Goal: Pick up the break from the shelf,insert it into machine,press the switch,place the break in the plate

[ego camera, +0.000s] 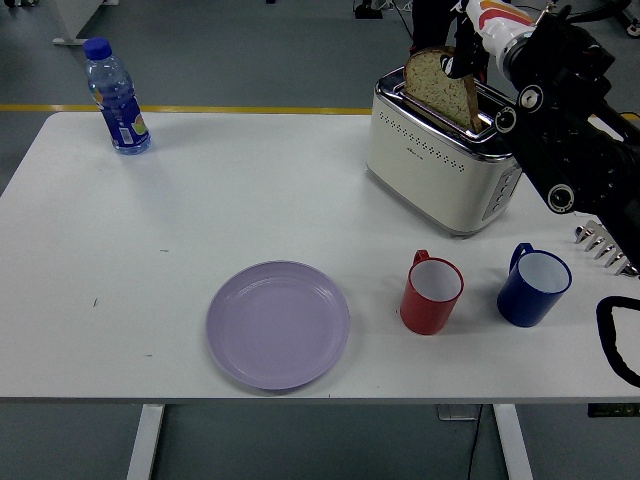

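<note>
One slice of bread [441,84] stands in the toaster [442,160], its lower part sunk into a slot and its upper half sticking out, leaning toward the left. The right hand [488,40] is at the slice's upper right edge, at the top of the frame. A dark fingertip [453,68] lies against the crust there, but whether the fingers pinch the bread or merely rest on it cannot be told from this angle. The left arm is out of view.

By the look of it, the step in hand is seating the bread in the slot. To do it well, the slice should be straightened so that it drops flat between the slot walls rather than wedging at a slant, and it should be let go only once it sits freely. The hand should then lift straight up, so that it does not drag the crust back out. The switch comes next; it probably lies on the toaster's right end, below the arm.

The plate [278,324] lies well apart, near the front edge, left of a red mug [431,292].
</note>
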You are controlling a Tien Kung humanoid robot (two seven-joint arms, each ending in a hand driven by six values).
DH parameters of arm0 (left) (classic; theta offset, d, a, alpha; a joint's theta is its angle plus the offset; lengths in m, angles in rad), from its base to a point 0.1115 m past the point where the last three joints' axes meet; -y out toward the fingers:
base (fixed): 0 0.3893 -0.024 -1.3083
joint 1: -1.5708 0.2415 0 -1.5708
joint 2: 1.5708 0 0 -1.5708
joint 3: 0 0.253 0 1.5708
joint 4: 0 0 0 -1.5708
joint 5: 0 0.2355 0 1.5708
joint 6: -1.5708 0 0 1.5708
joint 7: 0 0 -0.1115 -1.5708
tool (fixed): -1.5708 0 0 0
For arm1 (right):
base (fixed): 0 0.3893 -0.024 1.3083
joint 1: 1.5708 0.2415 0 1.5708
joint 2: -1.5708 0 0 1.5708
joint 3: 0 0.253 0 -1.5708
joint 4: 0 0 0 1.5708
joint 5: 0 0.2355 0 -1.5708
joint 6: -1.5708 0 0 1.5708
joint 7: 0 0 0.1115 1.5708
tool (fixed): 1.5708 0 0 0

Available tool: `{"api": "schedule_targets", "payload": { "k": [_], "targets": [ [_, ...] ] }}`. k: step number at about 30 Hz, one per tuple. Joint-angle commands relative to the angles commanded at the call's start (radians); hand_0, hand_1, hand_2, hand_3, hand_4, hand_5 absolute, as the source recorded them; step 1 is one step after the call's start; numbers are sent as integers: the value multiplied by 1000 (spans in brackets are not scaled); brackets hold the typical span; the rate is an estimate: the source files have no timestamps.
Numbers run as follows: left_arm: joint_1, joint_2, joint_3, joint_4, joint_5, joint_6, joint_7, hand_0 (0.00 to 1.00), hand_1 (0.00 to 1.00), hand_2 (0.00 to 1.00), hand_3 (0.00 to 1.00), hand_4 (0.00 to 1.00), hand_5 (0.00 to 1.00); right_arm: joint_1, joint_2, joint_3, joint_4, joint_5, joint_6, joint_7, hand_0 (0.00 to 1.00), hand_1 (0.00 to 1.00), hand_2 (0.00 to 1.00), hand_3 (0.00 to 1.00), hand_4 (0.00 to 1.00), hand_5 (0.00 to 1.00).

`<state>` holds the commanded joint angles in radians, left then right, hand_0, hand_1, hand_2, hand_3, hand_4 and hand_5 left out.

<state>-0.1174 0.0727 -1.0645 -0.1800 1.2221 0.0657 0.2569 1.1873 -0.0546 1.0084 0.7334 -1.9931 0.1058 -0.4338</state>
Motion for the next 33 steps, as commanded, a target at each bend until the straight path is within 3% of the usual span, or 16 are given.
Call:
{"api": "schedule_targets", "payload": {
  "k": [8,9,14,15,24,33],
  "targets": [
    [-3,0,-4,0,7,-1,1,683,701,693,559,285,876,3,10,-20,-29,0,-21,13,520,577,663,747,670,97],
    [-4,0,-3,0,6,-1,0,683,701,692,559,284,875,2,11,-23,-31,1,-37,17,370,452,531,613,619,76],
    [-4,-1,-4,0,7,-1,-1,683,701,692,559,284,875,-5,14,-36,-32,13,-91,65,370,452,531,613,619,76],
    [-5,-2,-6,0,8,-1,0,683,702,692,559,285,876,-6,15,-40,-33,16,-96,72,273,380,470,534,494,2],
    [-7,-2,-6,0,9,0,-1,684,701,692,559,285,877,-7,17,-52,-45,15,-68,72,257,356,448,526,501,2],
    [-7,-2,-7,0,11,-1,0,682,701,691,559,284,876,-8,17,-55,-48,1,-91,77,218,317,417,510,509,2]
  ]
}}
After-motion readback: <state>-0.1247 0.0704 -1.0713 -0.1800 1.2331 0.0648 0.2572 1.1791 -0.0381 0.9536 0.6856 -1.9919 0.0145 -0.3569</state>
